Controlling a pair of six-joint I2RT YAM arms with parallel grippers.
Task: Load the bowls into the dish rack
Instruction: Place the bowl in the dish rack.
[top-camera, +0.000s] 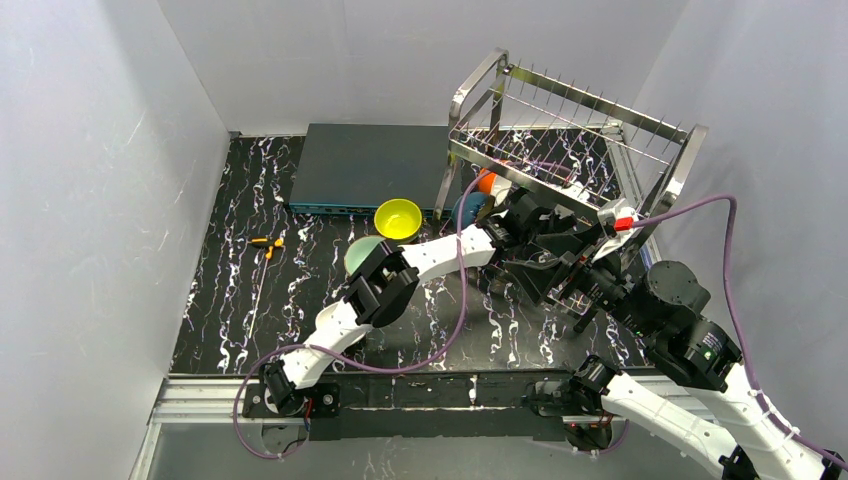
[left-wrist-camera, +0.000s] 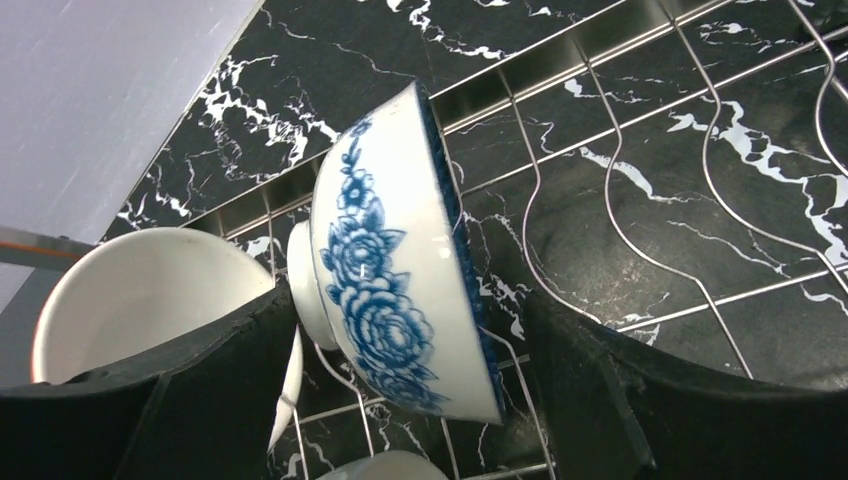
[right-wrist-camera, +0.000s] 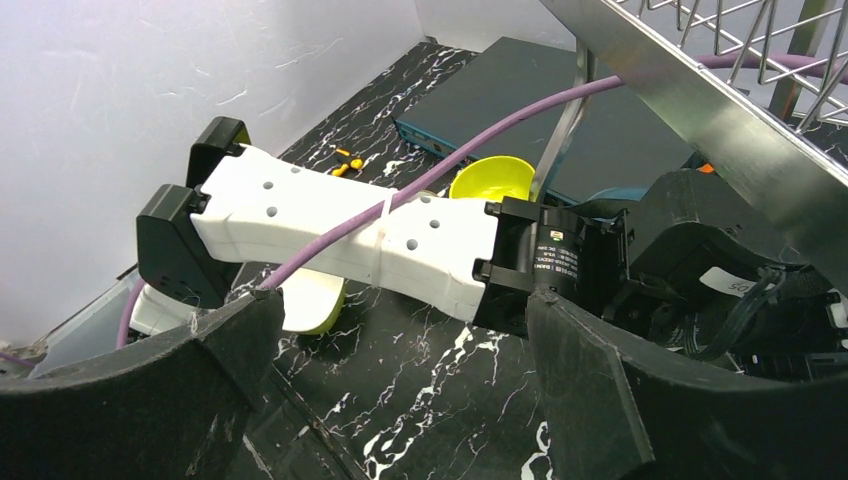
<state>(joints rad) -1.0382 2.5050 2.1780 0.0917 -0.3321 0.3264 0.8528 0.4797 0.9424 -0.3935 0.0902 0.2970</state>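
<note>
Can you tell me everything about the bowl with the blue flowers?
The flowered bowl looks like white china, with blue flowers painted outside, a dark blue rim and a small white foot. It stands on edge, tilted, among the wire prongs of the dish rack, beside a white bowl. The open left pincer straddles it.

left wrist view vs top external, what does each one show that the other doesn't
Only the left wrist: a blue-flowered bowl standing on edge in the dish rack, with a plain white bowl beside it. Only the top external: the yellow bowl, the pale green bowl and the grey-blue box. Both: the dish rack and the black marbled table.
</note>
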